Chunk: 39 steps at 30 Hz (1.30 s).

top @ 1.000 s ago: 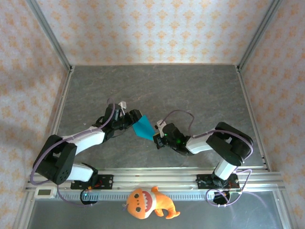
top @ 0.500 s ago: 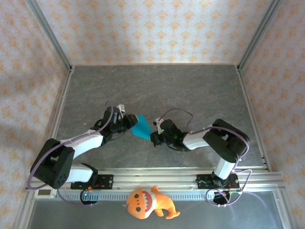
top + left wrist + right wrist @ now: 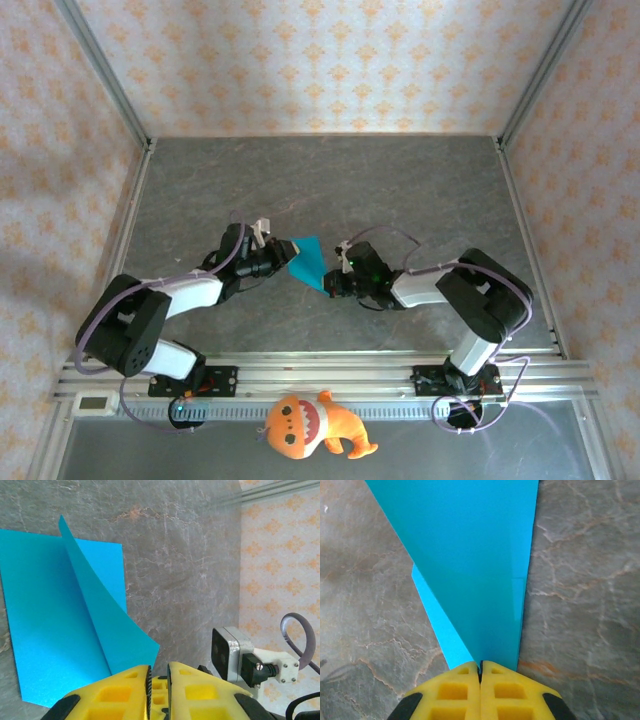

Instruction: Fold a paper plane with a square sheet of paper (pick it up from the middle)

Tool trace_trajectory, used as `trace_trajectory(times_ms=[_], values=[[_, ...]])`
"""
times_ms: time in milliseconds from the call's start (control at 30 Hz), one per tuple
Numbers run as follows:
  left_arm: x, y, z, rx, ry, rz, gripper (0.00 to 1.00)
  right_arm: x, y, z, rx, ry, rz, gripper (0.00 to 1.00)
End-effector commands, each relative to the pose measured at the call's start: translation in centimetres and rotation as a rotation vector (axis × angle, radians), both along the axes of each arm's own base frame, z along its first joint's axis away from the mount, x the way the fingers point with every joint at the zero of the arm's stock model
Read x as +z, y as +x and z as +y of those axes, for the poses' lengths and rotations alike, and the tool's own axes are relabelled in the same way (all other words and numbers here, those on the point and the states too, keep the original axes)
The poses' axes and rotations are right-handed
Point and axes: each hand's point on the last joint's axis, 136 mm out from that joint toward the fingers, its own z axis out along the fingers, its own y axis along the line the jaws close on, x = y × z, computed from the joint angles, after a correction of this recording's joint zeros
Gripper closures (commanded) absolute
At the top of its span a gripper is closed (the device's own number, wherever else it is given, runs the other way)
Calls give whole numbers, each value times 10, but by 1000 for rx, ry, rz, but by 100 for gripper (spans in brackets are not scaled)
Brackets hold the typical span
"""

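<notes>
We see the blue sheet of paper (image 3: 307, 262) near the middle of the grey surface (image 3: 400, 190), one flap curling up off it. The right claw (image 3: 328, 281), at the sheet's 4 o'clock, is clamped tight on a folded edge. The left claw (image 3: 283, 250), at its 9 o'clock, has its fingers nearly together by the raised corner. We cannot tell whether they pinch it.

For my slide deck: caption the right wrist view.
Right hand pinches an edge of the cyan sheet of paper over the grey marbled table.
</notes>
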Motion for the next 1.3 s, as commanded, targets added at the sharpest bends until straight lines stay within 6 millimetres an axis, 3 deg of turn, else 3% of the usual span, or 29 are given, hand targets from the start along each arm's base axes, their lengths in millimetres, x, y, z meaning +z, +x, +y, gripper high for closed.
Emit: trace_trajectory(times_ms=[0, 600, 833, 1100, 1267], values=[[11, 2, -12, -32, -60, -37, 83, -8, -5, -8, -37, -11, 43, 100], [-15, 8, -60, -159, -62, 21, 89, -13, -12, -10, -69, 60, 69, 100], [-29, 7, -62, -158, -40, 52, 90, -13, -13, -6, -51, 66, 81, 97], [-28, 8, -68, -184, -54, 43, 90, -11, -12, -3, -42, 68, 80, 91], [-26, 8, -69, -193, -60, 37, 90, -11, -13, -4, -41, 75, 75, 100]])
